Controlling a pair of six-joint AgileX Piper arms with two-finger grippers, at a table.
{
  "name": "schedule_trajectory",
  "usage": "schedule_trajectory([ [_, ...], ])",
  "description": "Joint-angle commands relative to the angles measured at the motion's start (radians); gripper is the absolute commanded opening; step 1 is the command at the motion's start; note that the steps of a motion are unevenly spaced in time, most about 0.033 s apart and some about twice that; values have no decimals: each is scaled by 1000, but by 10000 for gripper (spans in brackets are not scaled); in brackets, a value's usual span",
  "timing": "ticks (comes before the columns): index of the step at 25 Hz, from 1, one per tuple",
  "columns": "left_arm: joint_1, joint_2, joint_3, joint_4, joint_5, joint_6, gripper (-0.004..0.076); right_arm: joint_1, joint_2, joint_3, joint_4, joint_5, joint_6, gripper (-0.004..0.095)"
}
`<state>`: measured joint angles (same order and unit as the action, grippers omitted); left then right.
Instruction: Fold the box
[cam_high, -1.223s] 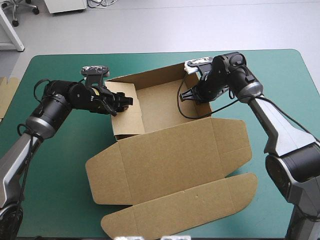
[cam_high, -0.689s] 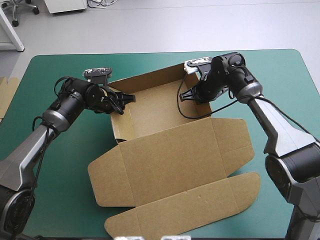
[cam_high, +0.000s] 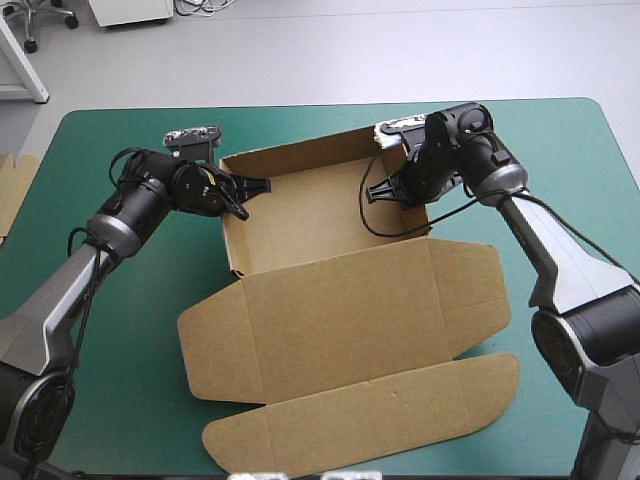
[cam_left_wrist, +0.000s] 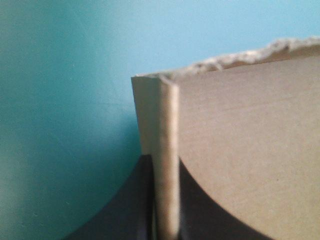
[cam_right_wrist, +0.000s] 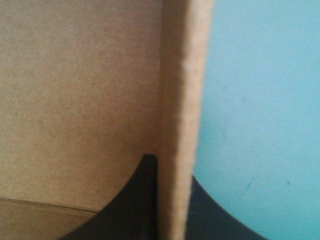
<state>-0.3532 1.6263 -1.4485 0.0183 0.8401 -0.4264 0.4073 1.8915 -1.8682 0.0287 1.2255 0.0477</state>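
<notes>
Box (cam_high: 320, 215) side walls pinched, one per gripper.
I read left gripper (cam_high: 258, 186) and right gripper (cam_high: 384, 191) each clamped across an opposite wall; lid (cam_high: 350, 310) lies flat on the near side.

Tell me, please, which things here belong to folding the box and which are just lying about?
In the job: the box, walls up, lid flat; left gripper, shut on its left wall; right gripper, shut on its right wall.
Lying about: spare brown board at the table's left edge.

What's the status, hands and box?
Left hand shut on the box, left wall; right hand on right wall. Tray walls up, lid flat. Spare board at table's left edge, out of the way.
</notes>
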Motion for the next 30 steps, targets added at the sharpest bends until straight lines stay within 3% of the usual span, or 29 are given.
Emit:
schedule_trajectory([
  [1,-10,-39,-113,41,-57,16,-10,27,-42,-28,9,18,6,-11],
  [6,-10,31,-250,120,85,62,-10,94,-23,-28,-65,19,60,-11],
  [12,-10,113,-300,158,218,146,-10,86,7,-28,-29,19,125,-12],
  [20,-10,183,-298,170,242,185,-10,82,42,-28,1,19,144,-11],
  [26,-8,254,-298,171,231,188,-10,-16,51,-28,56,19,137,-13],
  [30,-8,292,-298,157,196,188,-10,-30,76,-28,21,19,121,-13],
])
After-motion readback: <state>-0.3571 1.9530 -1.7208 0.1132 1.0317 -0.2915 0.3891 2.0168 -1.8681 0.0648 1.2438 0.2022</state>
